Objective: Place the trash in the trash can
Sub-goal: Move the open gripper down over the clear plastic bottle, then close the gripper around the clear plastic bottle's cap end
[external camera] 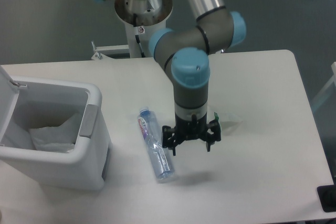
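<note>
Above the white table, a black two-finger gripper points straight down from the grey and blue robot arm, its fingers spread wide and holding nothing. Just to the gripper's left, a crushed clear plastic bottle with a blue cap and red-blue label lies flat on the table. Just behind the gripper to its right, a crumpled wrapper with green marks is partly hidden by the arm. Further left of the gripper, beyond the bottle, stands the boxy white trash can, lid open, white liner inside.
</note>
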### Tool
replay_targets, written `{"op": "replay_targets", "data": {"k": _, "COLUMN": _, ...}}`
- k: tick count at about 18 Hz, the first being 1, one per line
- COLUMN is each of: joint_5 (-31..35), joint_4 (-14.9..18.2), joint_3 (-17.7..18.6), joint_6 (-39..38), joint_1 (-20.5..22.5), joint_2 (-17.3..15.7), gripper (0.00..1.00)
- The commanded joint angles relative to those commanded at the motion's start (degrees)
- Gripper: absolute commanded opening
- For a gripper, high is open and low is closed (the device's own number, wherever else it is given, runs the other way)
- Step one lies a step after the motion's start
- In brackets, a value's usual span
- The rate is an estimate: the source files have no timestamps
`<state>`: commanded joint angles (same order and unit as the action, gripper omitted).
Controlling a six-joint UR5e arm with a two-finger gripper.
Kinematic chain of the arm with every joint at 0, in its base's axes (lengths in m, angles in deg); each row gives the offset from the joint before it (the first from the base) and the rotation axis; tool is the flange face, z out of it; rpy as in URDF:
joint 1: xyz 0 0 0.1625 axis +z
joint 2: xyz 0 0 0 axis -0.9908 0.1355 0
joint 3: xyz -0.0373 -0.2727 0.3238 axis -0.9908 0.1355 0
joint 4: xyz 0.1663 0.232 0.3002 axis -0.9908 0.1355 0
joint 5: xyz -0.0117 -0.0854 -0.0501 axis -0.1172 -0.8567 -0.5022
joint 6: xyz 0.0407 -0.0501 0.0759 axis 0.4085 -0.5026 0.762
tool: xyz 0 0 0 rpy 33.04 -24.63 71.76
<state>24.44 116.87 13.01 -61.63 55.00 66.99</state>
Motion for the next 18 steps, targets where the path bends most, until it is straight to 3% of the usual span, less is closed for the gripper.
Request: {"op": "replay_targets", "data": {"k": 18, "joint_5": 0.53, "joint_4": -0.09, "joint_3": 0.09, "joint_6": -0.09, "joint_1": -3.09, "joint_2": 5.54, "gripper": 1.00}}
